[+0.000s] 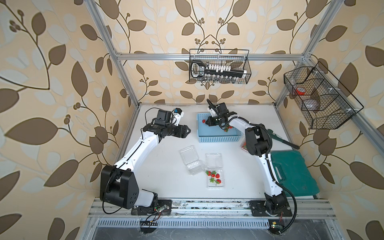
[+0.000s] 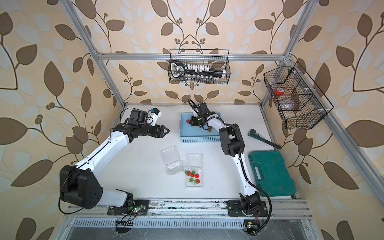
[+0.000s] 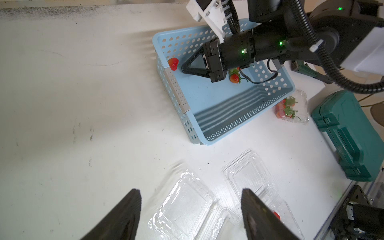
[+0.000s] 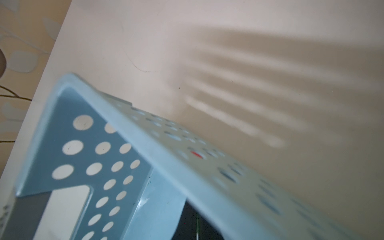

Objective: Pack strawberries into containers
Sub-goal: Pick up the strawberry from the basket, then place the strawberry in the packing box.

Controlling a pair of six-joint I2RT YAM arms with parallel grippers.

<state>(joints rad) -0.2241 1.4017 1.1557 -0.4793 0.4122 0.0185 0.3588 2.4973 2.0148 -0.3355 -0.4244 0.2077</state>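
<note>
White tabletop [image 1: 158, 187] carries whole lot. Green case [image 1: 295, 172] by right arm. Blue basket [image 1: 218, 138] toward back. Right gripper [image 3: 184, 69] down in basket, fingers [image 3: 195, 66] clenched, nothing seen between them. Left gripper [image 3: 189, 190] hovers over tabletop, fingers [image 3: 124, 212] spread, nothing held. Empty container [image 1: 188, 154] lies open right beside filled container [image 1: 214, 161], also open, handful of strawberries [image 1: 213, 176] inside. Third container [image 3: 301, 104], berries [image 3: 283, 109] inside, just beside basket. Lone strawberry [image 3: 173, 64] at basket wall, just off right fingertips; two more berries [image 3: 234, 78] under that wrist.

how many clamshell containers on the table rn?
3. An empty open clamshell mid-table; an open clamshell with strawberries beside it; a third clamshell holding berries next to the blue basket, hidden or nearly so behind the right arm in both top views.
</note>
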